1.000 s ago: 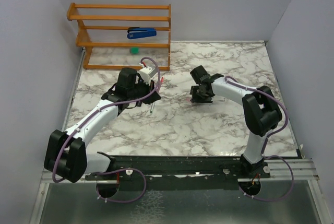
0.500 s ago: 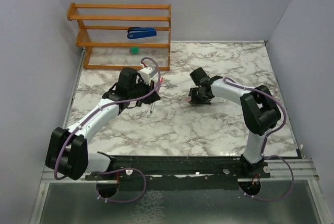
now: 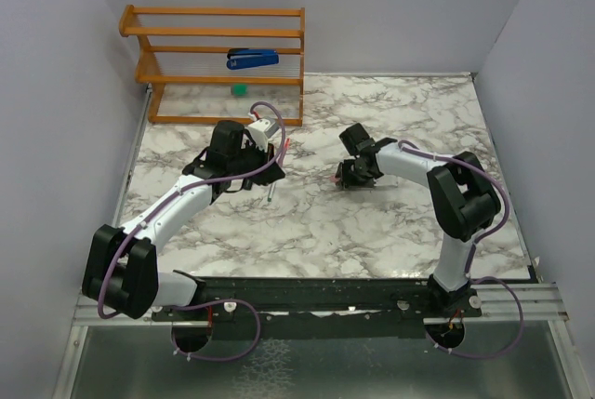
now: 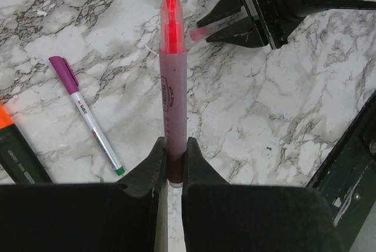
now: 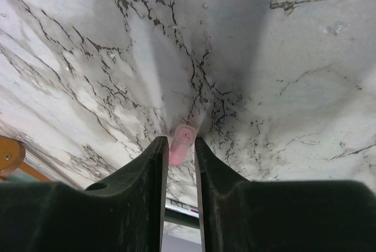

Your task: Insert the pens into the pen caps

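Note:
My left gripper (image 4: 174, 146) is shut on the lower end of the pink pen (image 4: 174, 81), whose red tip points away toward the right gripper (image 4: 226, 23). The pink pen cap (image 5: 181, 144) sits between my right gripper's (image 5: 180, 143) fingertips, touched on both sides and just above the marble. It also shows as the pink cap (image 4: 200, 32) poking out of those fingers. On the table lie a grey pen (image 4: 97, 137) wearing a purple cap (image 4: 63, 73), and at the left edge a black marker (image 4: 17, 161) with an orange end. In the top view the two grippers face each other mid-table, the left gripper (image 3: 276, 150) and the right gripper (image 3: 340, 177).
A wooden rack (image 3: 214, 55) stands at the back left with a blue stapler-like object (image 3: 253, 58) on a shelf and a small green object (image 3: 241, 89) below. Grey walls close in the marble table (image 3: 409, 222) on three sides.
My right gripper's jaws have narrowed onto the pink cap and the arm has shifted slightly left. The left arm and its pink pen have stayed put.

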{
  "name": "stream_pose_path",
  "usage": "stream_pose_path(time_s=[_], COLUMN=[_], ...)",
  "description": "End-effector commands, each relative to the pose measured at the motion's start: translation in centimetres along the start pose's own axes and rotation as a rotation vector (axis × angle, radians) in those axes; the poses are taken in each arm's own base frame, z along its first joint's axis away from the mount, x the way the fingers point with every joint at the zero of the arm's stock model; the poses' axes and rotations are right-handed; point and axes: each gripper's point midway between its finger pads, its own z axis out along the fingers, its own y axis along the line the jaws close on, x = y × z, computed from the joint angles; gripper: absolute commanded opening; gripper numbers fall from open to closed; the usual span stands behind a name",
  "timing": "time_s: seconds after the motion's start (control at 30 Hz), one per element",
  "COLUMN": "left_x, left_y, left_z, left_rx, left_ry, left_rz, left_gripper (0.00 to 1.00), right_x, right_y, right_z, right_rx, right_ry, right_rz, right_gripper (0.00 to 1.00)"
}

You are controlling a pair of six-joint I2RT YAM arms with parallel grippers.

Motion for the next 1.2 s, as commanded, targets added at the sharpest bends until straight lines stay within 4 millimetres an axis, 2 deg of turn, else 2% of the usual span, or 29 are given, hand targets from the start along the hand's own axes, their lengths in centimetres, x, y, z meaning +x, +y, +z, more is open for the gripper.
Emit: stream_pose_path(time_s=[0.0,0.3,0.57,0.7,0.93,1.17], left_x=[0.6,0.7,0.7,0.9,0.8,0.7], left_y=[-0.1,0.1,0.4,0.5,0.3,-0.1], left_z=[0.0,-0.3,-0.2,-0.2,-0.2,-0.4], left_rx=[0.023,0.012,0.011,0.008,0.023,0.038], left_ry=[0.021,0.026,0.029,0.035,0.036,0.022], left_rz=[-0.011,-0.006,-0.013,-0.018,-0.019,-0.015], left_gripper=[0.0,0.0,0.0,0.0,0.0,0.0], right_x=[-0.9,-0.7,-0.6,-0.6,-0.3,-0.9], right_y=[-2.2,-3.7,-4.2,-4.4,-3.0,-0.1], right_z=[1.4,1.9,2.6,2.7,2.0,-0.4], right_rx=[0.081,0.196,0.263,0.264,0.189,0.06], right_ry=[-0.017,0.01,0.036,0.039,0.065,0.012], right_rz=[0.043,0.021,-0.004,-0.01,-0.065,-0.238], right_gripper=[0.29,0.28,0.01,0.0,0.0,0.0])
